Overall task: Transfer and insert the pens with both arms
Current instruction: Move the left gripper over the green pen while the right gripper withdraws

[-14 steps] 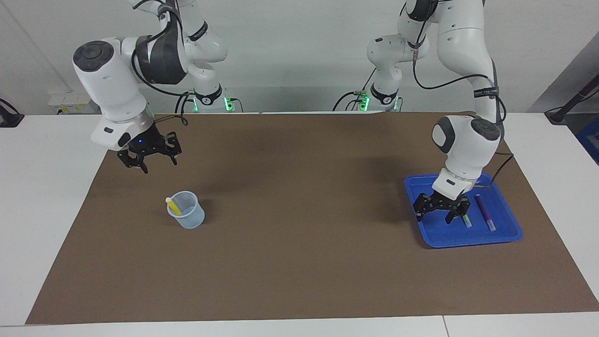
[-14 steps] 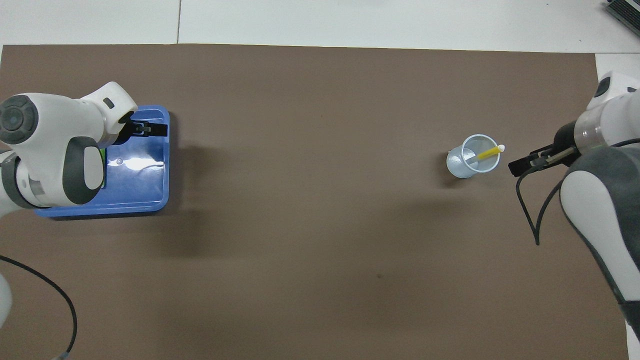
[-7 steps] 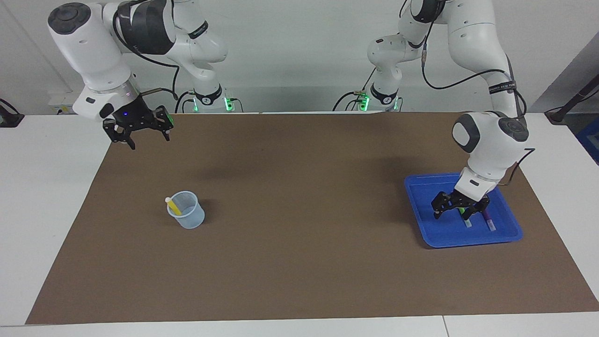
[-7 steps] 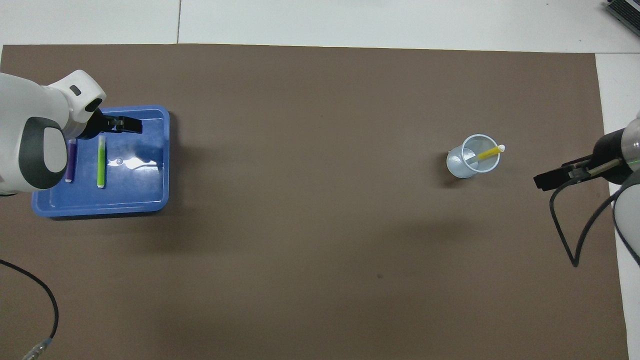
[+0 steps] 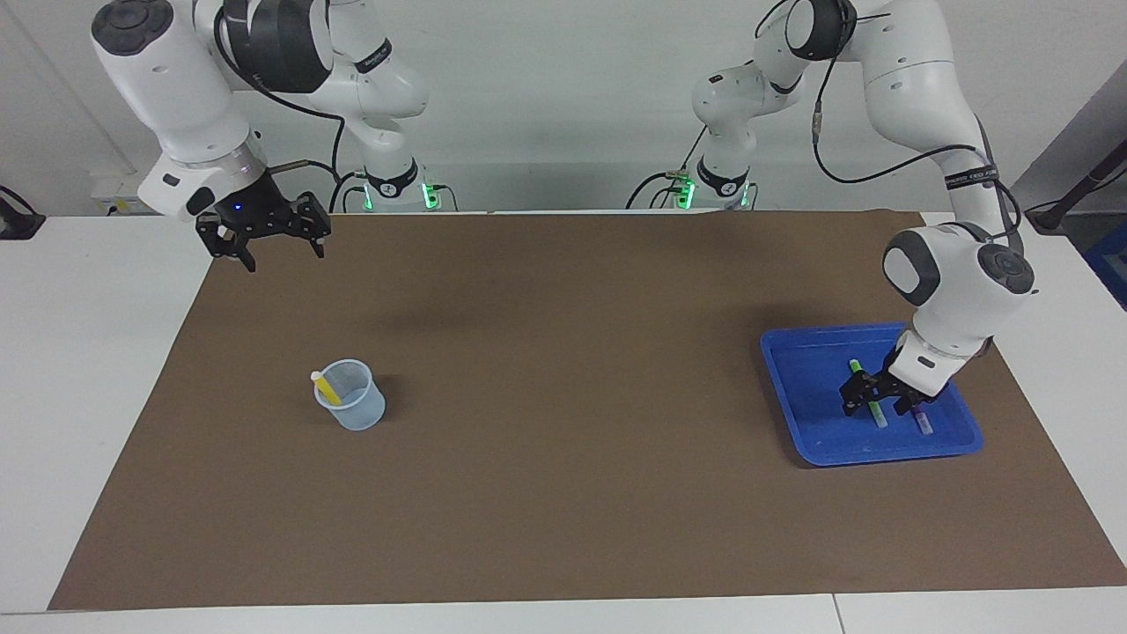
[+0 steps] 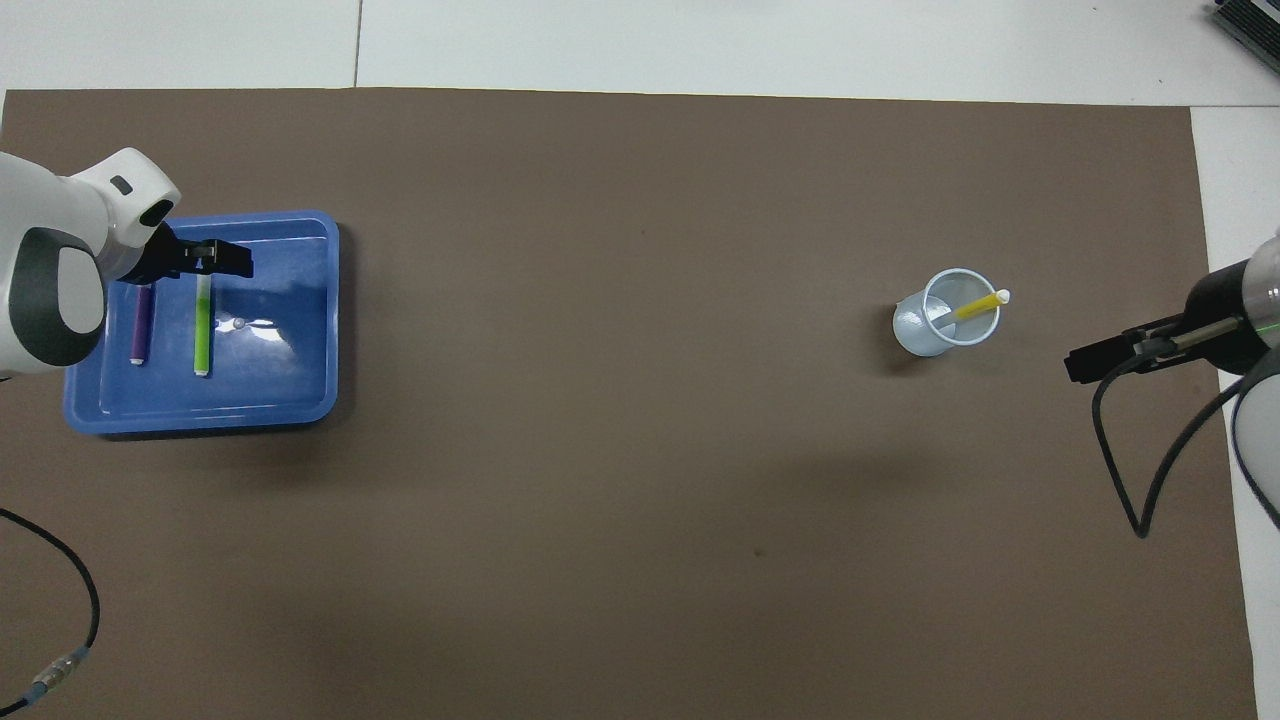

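Showing no legible labels, green pen (image 5: 867, 394), tray (image 5: 806, 370)

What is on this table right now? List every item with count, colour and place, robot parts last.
yellow pen: one, yellow with a whitish end, standing tilted in the cup.
cup: one, clear bluish, on the mat toward the right arm's end of the table.
green pen: one, bright green, lying in the tray.
purple pen: one, purple, lying in the tray beside the green pen.
tray: one, blue, on the mat toward the left arm's end.
mat: one, brown, covering most of the white table.
left gripper: black, open, low over the green pen in the tray.
right gripper: black, open, raised over the mat's edge, waiting.
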`<state>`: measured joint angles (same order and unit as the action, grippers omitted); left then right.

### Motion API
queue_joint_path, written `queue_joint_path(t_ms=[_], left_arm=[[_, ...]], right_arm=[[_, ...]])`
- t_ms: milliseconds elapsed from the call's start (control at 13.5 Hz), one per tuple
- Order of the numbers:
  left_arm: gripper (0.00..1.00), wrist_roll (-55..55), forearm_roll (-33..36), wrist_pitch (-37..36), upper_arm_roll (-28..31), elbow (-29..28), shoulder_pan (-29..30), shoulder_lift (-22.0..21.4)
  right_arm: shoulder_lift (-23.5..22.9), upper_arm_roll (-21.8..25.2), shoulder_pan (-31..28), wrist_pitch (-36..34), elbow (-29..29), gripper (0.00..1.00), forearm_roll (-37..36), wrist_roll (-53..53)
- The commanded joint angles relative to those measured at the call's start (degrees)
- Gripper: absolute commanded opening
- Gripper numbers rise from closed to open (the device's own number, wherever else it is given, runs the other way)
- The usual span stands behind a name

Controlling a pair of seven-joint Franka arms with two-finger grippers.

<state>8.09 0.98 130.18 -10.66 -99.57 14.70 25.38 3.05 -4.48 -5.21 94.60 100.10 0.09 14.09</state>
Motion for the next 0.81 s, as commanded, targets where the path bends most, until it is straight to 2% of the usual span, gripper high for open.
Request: queue_joint_path(t_ms=[0, 222, 370, 517, 739], left_arm=[[0.91, 0.17, 1.3, -1.33, -0.5, -0.87, 1.29, -0.06], [0.92, 0.26, 1.3, -1.33, -0.59, -2.11, 2.52, -0.41], [0.89, 0.26, 1.39, -1.24, -0.5, -2.2, 2.61, -0.5], [0.67, 0.26, 1.39, -0.37, -0.58, -4.3, 2.7, -1.11], [0.66, 0.53, 1.39, 2.18, -0.5, -6.16, 3.05, -1.47]], right_arm=[[0.73, -0.27, -0.59, -1.78, -0.26, 1.0, 0.52, -1.51], [0.99, -0.18, -0.85, -1.52, 0.27, 1.0, 0.61, -2.57], [1.08, -0.18, -0.85, -1.79, 0.27, 1.0, 0.61, -2.66], [1.08, -0.09, -1.03, -2.05, 0.27, 1.0, 0.61, -2.57], [1.08, -0.09, -1.03, -2.14, 0.44, 1.0, 0.61, -2.57]])
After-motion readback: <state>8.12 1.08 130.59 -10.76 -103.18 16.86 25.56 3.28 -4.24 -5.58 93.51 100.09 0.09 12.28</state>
